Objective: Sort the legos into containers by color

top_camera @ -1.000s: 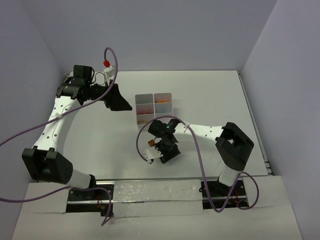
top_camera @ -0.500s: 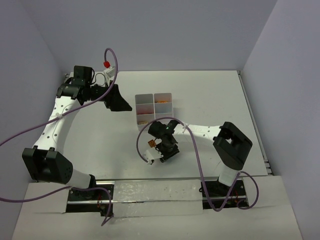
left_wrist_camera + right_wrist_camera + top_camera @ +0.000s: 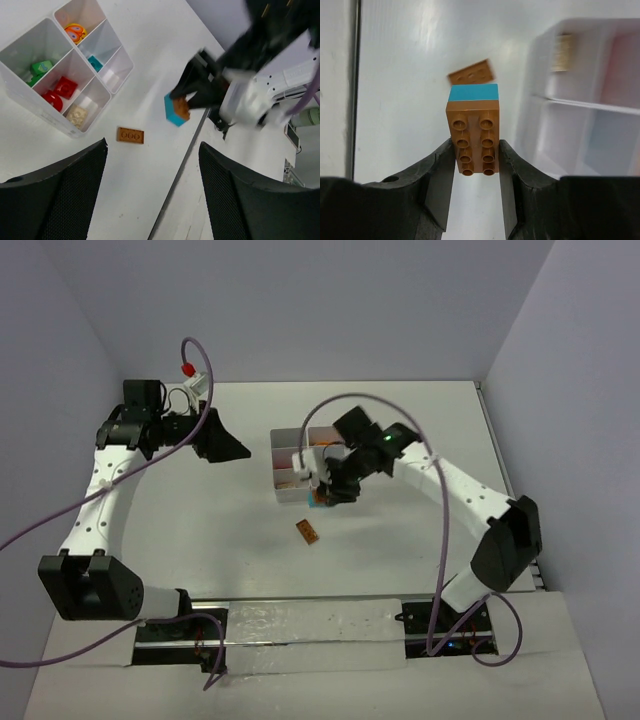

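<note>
My right gripper (image 3: 325, 495) is shut on an orange-brown brick (image 3: 472, 136) with a teal brick (image 3: 473, 93) stuck to it, held above the table beside the near side of the white tray (image 3: 276, 468). The pair also shows in the left wrist view (image 3: 176, 110). A flat orange-brown plate (image 3: 307, 532) lies on the table near the tray; it shows too in the left wrist view (image 3: 130, 135) and the right wrist view (image 3: 471, 72). The tray (image 3: 30, 107) holds green (image 3: 40, 67), red (image 3: 64, 87), teal (image 3: 95, 63), cream (image 3: 76, 115) and yellow-orange (image 3: 76, 33) pieces. My left gripper (image 3: 232, 447) is open and empty, left of the tray.
The enclosure walls stand close on the left, back and right. A purple cable (image 3: 440, 540) hangs along the right arm, another (image 3: 60, 515) along the left arm. The table's near edge (image 3: 310, 602) runs past the arm bases.
My right gripper rose from the table near the front and swung toward the tray with the orange-brown and teal bricks, leaving the flat orange-brown plate behind. My left arm shifted slightly left.
</note>
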Motion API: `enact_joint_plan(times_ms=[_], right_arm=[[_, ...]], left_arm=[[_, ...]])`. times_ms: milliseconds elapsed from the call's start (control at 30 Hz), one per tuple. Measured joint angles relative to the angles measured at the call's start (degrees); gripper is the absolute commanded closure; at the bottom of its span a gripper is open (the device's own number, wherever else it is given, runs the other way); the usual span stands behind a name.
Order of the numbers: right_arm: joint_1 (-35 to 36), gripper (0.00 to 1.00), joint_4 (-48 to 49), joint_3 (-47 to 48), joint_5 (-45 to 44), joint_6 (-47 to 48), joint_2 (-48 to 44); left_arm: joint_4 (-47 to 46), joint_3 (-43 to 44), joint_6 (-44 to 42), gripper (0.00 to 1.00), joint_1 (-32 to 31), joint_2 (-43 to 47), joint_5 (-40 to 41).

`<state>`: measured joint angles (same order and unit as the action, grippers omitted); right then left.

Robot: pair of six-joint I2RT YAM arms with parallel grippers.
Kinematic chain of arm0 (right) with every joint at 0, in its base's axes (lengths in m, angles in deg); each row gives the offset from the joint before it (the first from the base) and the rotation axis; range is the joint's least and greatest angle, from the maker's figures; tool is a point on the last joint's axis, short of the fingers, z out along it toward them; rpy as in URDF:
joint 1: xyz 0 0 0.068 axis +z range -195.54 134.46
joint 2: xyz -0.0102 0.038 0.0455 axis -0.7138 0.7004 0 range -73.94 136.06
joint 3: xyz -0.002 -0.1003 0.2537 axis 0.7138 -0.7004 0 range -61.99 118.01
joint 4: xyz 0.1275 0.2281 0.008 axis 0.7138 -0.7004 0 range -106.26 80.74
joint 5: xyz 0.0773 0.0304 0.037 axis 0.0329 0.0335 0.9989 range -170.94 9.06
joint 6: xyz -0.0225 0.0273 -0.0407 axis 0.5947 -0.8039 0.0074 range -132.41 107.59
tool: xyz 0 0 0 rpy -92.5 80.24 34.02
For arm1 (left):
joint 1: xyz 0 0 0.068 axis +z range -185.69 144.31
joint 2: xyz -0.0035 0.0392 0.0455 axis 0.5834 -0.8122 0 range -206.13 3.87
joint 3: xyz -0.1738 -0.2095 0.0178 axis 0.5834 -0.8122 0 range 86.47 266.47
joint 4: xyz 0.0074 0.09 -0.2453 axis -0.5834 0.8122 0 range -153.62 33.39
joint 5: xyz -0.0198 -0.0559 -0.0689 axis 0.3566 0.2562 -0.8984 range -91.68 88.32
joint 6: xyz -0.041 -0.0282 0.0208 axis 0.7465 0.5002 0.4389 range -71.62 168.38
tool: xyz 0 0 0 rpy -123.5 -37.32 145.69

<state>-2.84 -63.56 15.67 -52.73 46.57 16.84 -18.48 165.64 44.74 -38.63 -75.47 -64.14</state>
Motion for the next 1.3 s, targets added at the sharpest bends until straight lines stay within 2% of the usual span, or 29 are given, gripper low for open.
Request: enact_joint_plan(times_ms=[100, 267, 467, 533, 900, 1300], right_arm=[[-7.16, 1.00, 0.60, 5.40, 8.41, -5.72, -3.77], [-13.32, 1.00, 1.59, 5.98, 22.48, -16.51, -7.07], [-16.44, 1.00, 5.02, 2.14, 33.81, -28.70, -6.87], [-17.12, 1.00, 6.43, 1.41, 36.46, -32.22, -6.85], [-17.62, 1.00, 10.34, 0.62, 44.17, -41.51, -6.83], [-17.55, 1.00, 13.30, -0.40, 44.93, -45.33, -6.83]], left_arm=[[-1.52, -1.16, -0.15, 0.06, -0.07, 1.61, -1.38], [-6.14, -5.61, 1.12, 0.04, -2.16, 3.75, -3.83], [-8.73, -6.37, -1.03, 0.06, -16.64, 6.32, 0.39], [-9.37, -6.40, -1.54, 0.08, -19.32, 6.95, 0.71], [-12.80, -6.40, -0.80, 0.12, -23.56, 4.72, 3.11], [-22.91, -6.40, 11.59, 0.17, -23.87, 0.66, -1.61]])
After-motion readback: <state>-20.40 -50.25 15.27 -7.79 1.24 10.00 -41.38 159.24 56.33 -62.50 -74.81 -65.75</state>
